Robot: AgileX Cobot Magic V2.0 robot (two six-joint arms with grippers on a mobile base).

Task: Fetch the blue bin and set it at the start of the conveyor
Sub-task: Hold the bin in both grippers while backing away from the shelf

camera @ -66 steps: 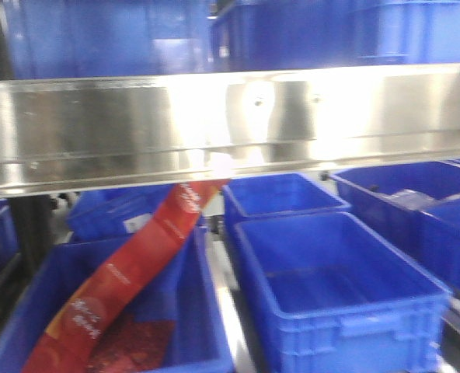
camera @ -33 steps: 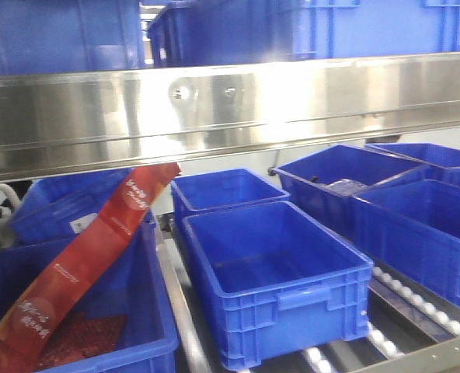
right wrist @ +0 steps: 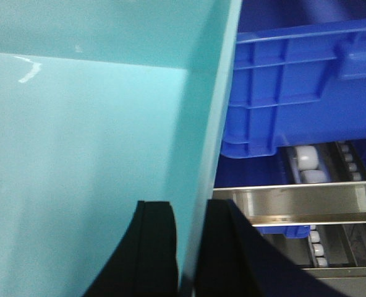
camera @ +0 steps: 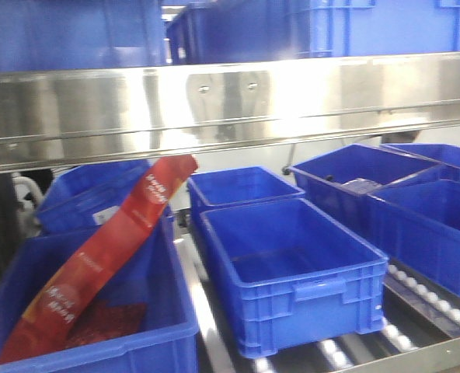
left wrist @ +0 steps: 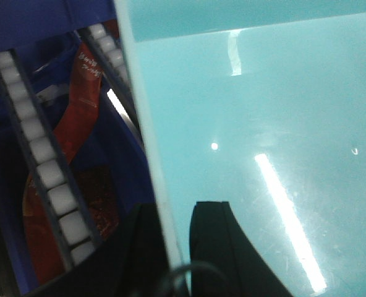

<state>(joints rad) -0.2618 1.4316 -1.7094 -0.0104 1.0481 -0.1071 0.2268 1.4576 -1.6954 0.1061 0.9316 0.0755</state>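
The blue bin [left wrist: 263, 124] is a pale turquoise tub that fills most of both wrist views; it is out of the front view. My left gripper [left wrist: 175, 210] is shut on its left wall, one black finger [left wrist: 214, 241] inside and one outside the rim. My right gripper [right wrist: 192, 207] is shut on the bin's [right wrist: 78, 136] right wall in the same way, with a finger [right wrist: 152, 247] against the inner face. The bin hangs in front of the shelf's bins and rollers. The conveyor start is out of view.
Ahead, a stainless-steel shelf rail [camera: 230, 101] spans the view, with several dark blue ribbed bins [camera: 292, 272] below it on white roller tracks [camera: 424, 291]. A red packet [camera: 106, 264] leans out of the left bin. A dark blue bin [right wrist: 300, 86] and a steel rail [right wrist: 294, 201] lie right of the tub.
The front view has drawn back from the shelf and swung sideways. The dark blue bins look smaller and the roller track now shows at the lower right.
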